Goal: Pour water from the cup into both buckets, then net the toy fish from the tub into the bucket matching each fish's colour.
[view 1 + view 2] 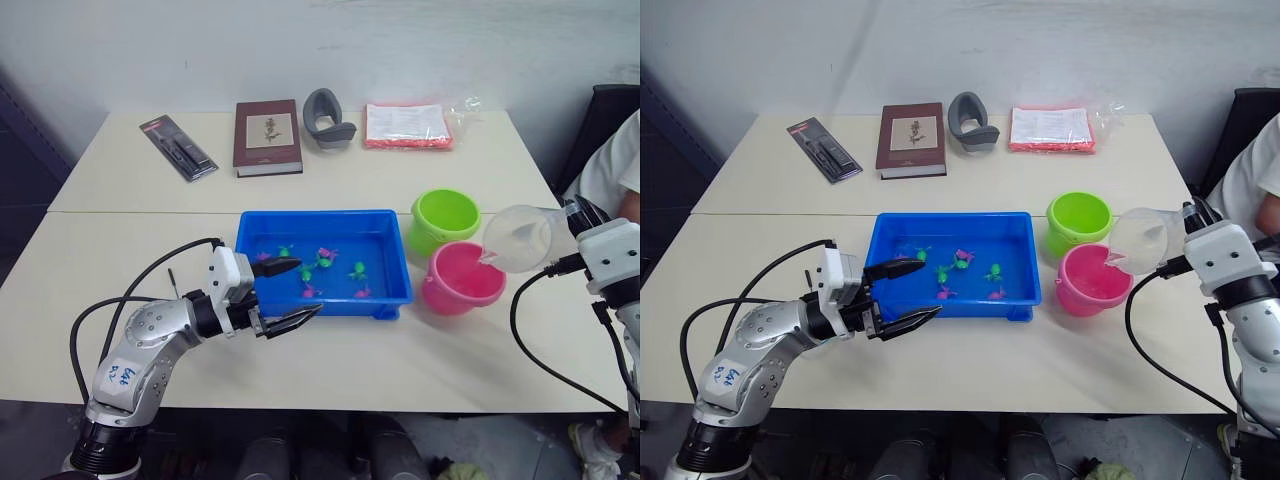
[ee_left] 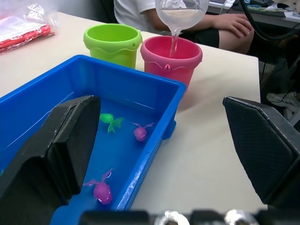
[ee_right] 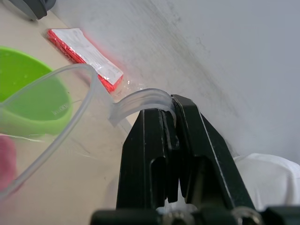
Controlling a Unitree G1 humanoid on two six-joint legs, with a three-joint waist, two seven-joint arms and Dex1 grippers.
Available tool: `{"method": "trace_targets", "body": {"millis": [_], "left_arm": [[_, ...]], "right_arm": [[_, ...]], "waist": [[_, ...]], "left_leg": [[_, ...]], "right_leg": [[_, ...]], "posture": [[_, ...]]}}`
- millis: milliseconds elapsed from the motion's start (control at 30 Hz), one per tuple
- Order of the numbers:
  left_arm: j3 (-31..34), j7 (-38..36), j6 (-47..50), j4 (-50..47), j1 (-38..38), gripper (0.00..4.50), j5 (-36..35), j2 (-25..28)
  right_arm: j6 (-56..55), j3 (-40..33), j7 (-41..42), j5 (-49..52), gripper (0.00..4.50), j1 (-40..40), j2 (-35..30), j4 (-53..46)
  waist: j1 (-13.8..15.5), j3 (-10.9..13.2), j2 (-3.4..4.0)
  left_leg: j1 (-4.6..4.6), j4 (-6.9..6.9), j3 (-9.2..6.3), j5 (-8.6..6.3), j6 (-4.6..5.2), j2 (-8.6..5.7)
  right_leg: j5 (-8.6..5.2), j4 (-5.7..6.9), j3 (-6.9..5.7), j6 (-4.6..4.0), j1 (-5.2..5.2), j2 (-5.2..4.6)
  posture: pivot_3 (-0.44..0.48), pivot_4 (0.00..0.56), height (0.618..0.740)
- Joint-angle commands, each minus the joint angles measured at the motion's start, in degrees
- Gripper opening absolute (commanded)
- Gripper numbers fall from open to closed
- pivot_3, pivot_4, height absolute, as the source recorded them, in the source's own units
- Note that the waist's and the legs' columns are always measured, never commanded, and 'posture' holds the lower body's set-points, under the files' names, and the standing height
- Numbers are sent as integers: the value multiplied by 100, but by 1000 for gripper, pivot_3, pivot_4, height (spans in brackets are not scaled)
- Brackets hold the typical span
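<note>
Left gripper (image 1: 288,292) open, idle at tub (image 1: 392,296) front corner, fish (image 1: 357,269) inside. Green bucket (image 1: 444,218) behind pink bucket (image 1: 462,278). Right gripper (image 3: 172,123) pinches cup (image 1: 518,238) handle, tipped so water streams into pink.

Along the desk's (image 1: 120,170) far edge we see a black packet (image 1: 178,148), maroon book (image 1: 267,136), grey holder (image 1: 327,119) and red-edged plastic pack (image 1: 407,125).

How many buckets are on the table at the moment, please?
2. The lime green bucket stands just right of the blue tub. The pink bucket sits beside it, nearer the robot, under the tilted cup. None appears hidden.
</note>
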Motion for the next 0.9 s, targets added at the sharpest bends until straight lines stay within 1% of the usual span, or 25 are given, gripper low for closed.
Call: {"method": "trace_targets", "body": {"millis": [33, 300, 533, 667, 733, 833, 900], "left_arm": [[-10, -15, -113, -113, 4, 4500, -11, -5], [-18, 6, -125, -96, -3, 4500, -2, -14], [21, 40, -89, -149, 55, 4500, -53, -22], [176, 52, -38, -135, 119, 4500, -155, 11], [294, 132, 16, -123, 108, 4500, -236, -23], [440, 261, 93, -137, 112, 4500, -361, -75], [540, 361, 142, -153, 123, 4500, -441, -109]], "right_arm": [[-155, -165, -129, 14, 17, -15, 28, -165], [26, -213, -194, 33, 17, 16, 102, -186], [296, -292, -33, 542, 17, -34, 197, -217], [1139, -552, -61, 1412, 17, -233, 414, -272], [1686, -723, -227, 1777, 17, -437, 504, -288], [2388, -848, -315, 2196, 17, -762, 483, -279], [2958, -776, -378, 2296, 17, -1023, 343, -276]], "waist": [[0, 0, 0], [-1, 0, 0], [-3, 0, 0], [-2, 0, 0], [-6, 0, 0], [-8, 0, 0], [-11, -1, 1]], "left_leg": [[0, 1, 0, 0, 0, 0], [1, 2, 0, 0, 0, 0], [1, 2, 0, 0, 0, 0], [1, 3, 0, -1, 2, 1], [1, 4, 0, -2, 4, 1], [2, 6, 0, -5, 10, 1], [1, 6, -1, -7, 13, 1]], "right_leg": [[0, 0, 0, 0, 0, 0], [0, 3, 1, 0, 0, 0], [0, 5, 1, 0, 0, 0], [0, 5, 1, 0, 1, -1], [0, 7, 1, 0, 0, -1], [0, 11, 2, 0, 0, -4], [0, 11, 2, 0, -1, -4]], "posture": [[0, 150, 740], [0, 150, 740], [0, 150, 740], [0, 150, 740], [0, 150, 740], [0, 150, 740], [0, 150, 740]]}}
